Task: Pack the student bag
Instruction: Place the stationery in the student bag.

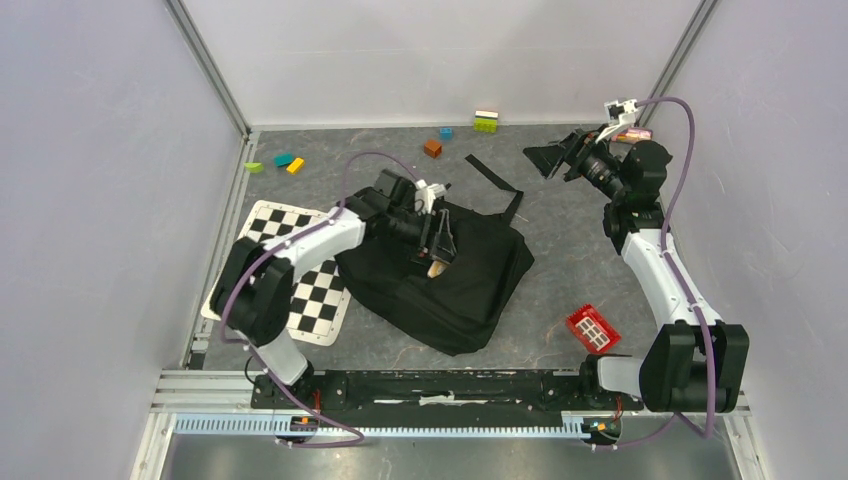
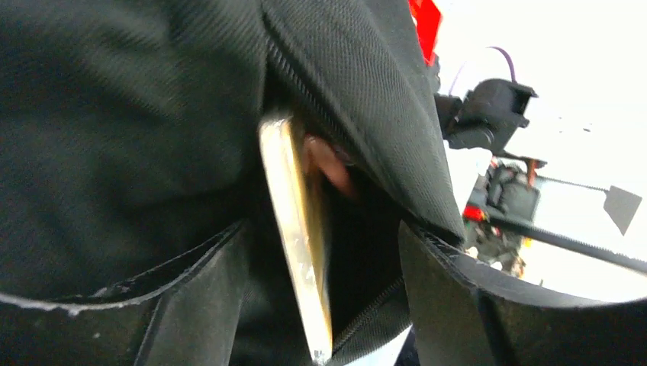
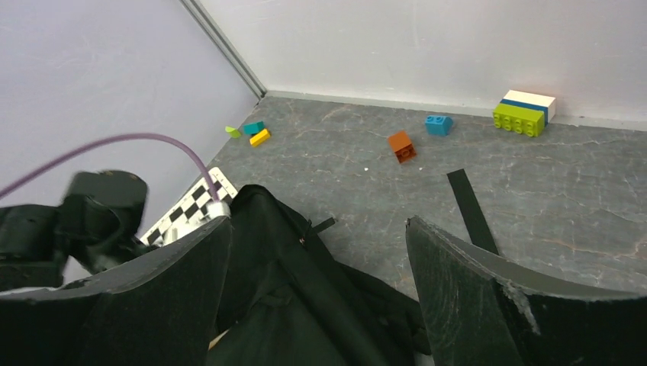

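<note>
The student bag (image 1: 470, 290) is lying in the middle of the tabletop. The left hand (image 1: 438, 240) is standing open around a thin gold thing (image 2: 294, 229) half inside it, so with nothing gripping it, it may be slipping back out. The right hand (image 1: 555, 158) is hanging wide open and empty.

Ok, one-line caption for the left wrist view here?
Left gripper, jaws open, over the student bag; a thin yellowish flat item stands on edge in the opening between them.
</note>
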`<state>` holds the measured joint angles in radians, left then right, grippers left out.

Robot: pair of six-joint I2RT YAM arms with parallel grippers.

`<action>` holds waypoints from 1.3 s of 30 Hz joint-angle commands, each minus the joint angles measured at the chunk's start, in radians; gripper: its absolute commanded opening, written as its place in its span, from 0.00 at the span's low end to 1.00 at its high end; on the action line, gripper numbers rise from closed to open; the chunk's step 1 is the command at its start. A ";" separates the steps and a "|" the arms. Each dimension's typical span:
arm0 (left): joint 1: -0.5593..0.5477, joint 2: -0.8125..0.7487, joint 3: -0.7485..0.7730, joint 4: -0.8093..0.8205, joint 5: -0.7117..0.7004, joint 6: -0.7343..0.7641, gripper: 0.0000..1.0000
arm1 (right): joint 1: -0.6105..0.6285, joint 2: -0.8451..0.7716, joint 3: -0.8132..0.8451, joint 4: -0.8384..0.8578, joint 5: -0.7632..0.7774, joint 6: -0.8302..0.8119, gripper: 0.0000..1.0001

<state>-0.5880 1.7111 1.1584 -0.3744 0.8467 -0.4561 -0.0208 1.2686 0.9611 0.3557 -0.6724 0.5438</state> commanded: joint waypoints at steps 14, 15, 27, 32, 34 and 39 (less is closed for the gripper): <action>0.092 -0.090 -0.029 -0.002 -0.179 0.006 0.77 | -0.002 -0.002 0.051 0.025 0.022 -0.020 0.89; 0.091 -0.081 -0.025 -0.001 -0.181 0.007 0.77 | -0.001 -0.004 0.051 0.026 0.020 -0.018 0.89; 0.020 0.024 0.022 0.124 -0.170 0.030 0.90 | -0.002 -0.020 0.055 0.025 0.005 -0.028 0.90; 0.030 -0.070 -0.021 0.235 -0.089 -0.001 0.91 | -0.001 -0.017 0.059 0.018 0.005 -0.031 0.90; 0.045 -0.106 -0.043 0.282 -0.054 -0.029 0.91 | -0.001 -0.018 0.054 0.019 0.009 -0.032 0.90; 0.080 -0.142 -0.086 0.368 0.069 -0.104 0.92 | -0.001 -0.016 0.047 0.019 0.016 -0.033 0.90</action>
<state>-0.5278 1.6363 1.0946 -0.1493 0.7834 -0.4824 -0.0208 1.2686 0.9752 0.3347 -0.6540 0.5255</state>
